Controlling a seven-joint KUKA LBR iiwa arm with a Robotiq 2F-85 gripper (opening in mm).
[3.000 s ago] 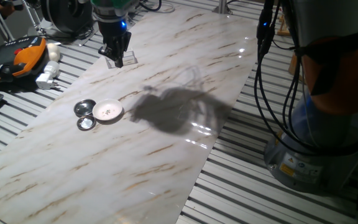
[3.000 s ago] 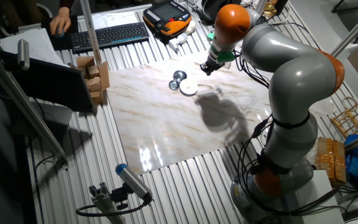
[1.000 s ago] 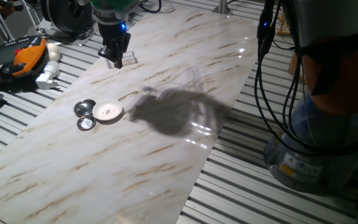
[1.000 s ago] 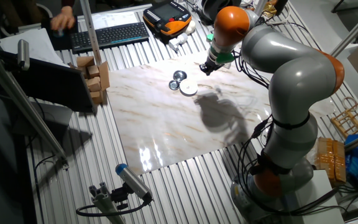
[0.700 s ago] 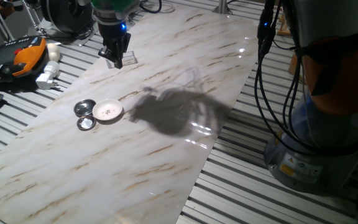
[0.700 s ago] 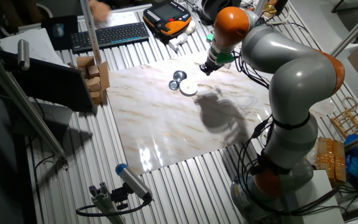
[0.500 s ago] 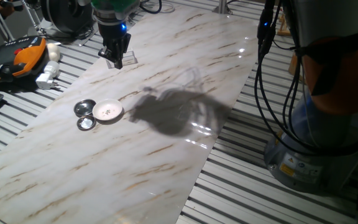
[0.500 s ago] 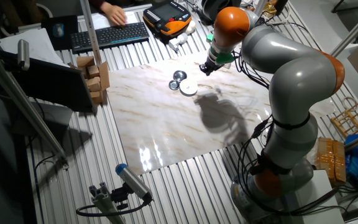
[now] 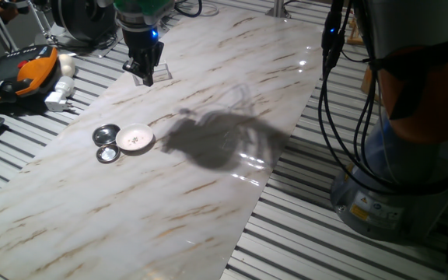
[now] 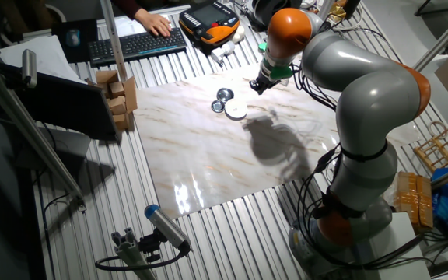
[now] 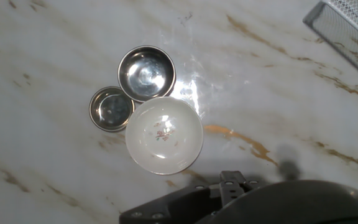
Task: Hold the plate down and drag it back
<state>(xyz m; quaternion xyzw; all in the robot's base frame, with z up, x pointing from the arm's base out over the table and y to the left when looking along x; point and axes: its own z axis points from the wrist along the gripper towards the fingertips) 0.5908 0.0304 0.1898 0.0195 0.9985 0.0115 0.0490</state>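
Hand (image 9: 147, 74) above the far edge of the desk (image 9: 208, 194), well apart from the plate (image 9: 134, 138).
The plate lies flat on the marble desk, touching two metal dishes (image 11: 146, 73) beside it. The hand grasps nothing; its fingers are closed.

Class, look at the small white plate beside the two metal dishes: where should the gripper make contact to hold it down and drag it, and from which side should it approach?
Come straight down onto the plate, pressing its flat, speckled centre. It is shallow and lies flat on the marble table, so its rim offers little to pinch. Two metal dishes crowd one side, apparently touching its rim, so drag it away from them.
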